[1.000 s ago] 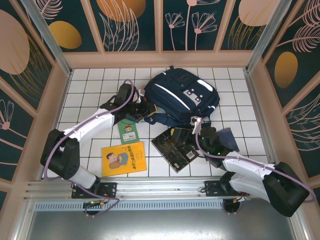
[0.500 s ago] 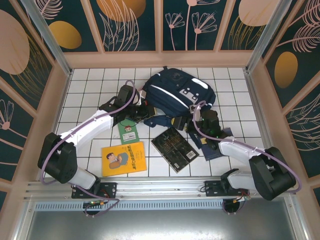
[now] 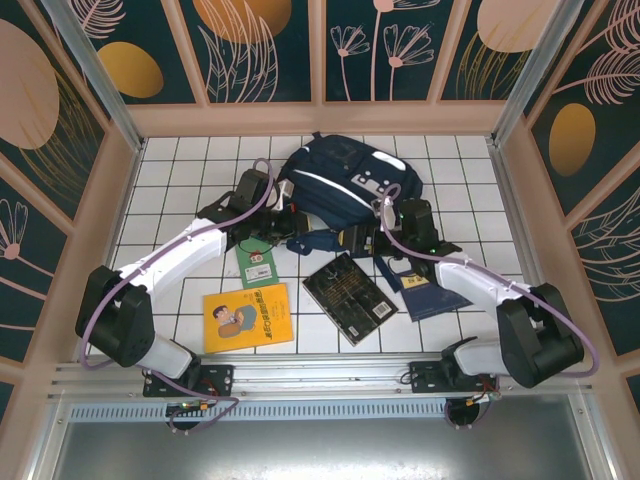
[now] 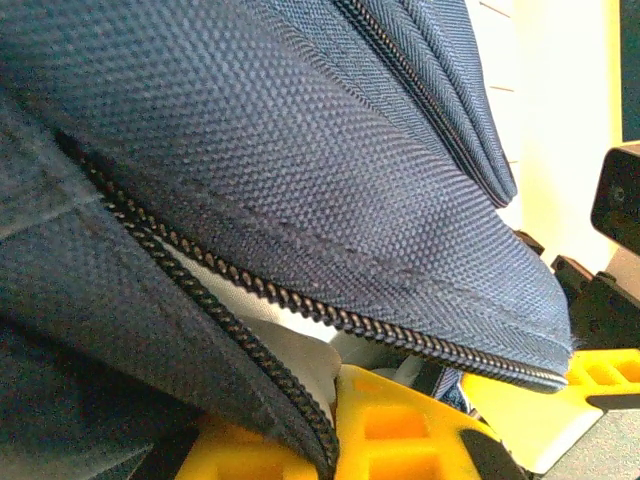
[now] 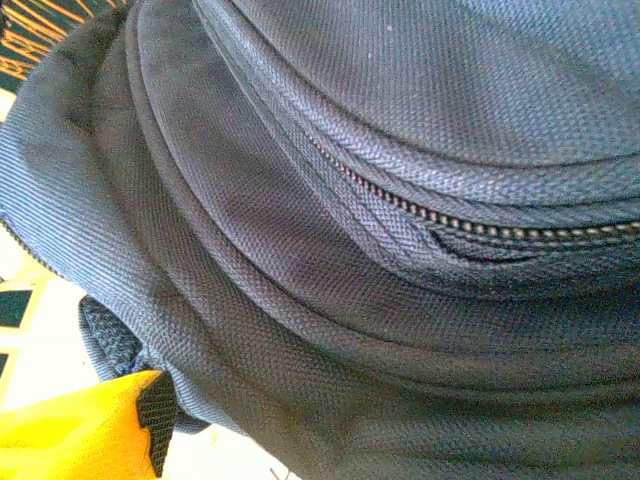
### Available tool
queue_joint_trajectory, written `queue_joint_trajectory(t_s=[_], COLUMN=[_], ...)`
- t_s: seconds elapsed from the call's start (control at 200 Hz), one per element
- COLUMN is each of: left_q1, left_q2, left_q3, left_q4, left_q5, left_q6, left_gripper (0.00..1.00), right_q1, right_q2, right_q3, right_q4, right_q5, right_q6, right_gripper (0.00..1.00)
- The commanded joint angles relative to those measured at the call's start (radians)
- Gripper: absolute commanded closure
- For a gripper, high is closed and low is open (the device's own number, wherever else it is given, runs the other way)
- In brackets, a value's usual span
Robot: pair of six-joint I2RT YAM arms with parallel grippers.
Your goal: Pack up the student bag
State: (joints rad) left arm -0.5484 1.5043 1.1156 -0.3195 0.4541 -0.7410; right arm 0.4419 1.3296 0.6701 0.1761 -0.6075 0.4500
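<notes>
On the table (image 3: 180, 160), student bag (image 3: 345, 180) gapes (unzipped).

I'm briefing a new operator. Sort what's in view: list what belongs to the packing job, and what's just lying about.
Job in hand: student bag.
Lying about, not yet packed: yellow book; black book; green card; dark blue folder.

bright even light; glare behind the student bag (image 4: 300, 150) close-up.

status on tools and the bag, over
Left tool shut on student bag at its zipper edge. Right tool against the bag, open. Black book, yellow book, blue booklet lying outside it.
</notes>
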Motion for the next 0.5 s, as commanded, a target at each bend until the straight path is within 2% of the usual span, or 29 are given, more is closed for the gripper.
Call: queue_joint_trajectory(t_s=[0.0,0.135,0.405,0.435,0.495], left_q1=[-0.019,-0.019,-0.019,-0.019,-0.019], left_q2=[-0.002,0.014,0.035,0.042,0.057], left_q3=[0.047,0.05,0.055,0.055,0.06], left_q4=[-0.053,-0.075,-0.079,-0.081,-0.095], left_q5=[0.032,0.014,-0.001,0.003,0.004], left_q6=[0.091,0.118,0.122,0.124,0.129], left_gripper=[1.0,1.0,1.0,0.91,0.65], right_q1=[-0.012,-0.012,-0.012,-0.011,-0.017], right_q2=[0.019,0.038,0.043,0.034,0.005], right_q3=[0.109,0.18,0.191,0.176,0.126], right_q4=[-0.038,-0.137,-0.193,-0.178,-0.117], right_q5=[-0.028,0.005,0.047,0.052,0.04], right_q6=[-0.102,-0.152,-0.173,-0.156,-0.106], right_gripper=[0.19,0.2,0.21,0.22,0.23])
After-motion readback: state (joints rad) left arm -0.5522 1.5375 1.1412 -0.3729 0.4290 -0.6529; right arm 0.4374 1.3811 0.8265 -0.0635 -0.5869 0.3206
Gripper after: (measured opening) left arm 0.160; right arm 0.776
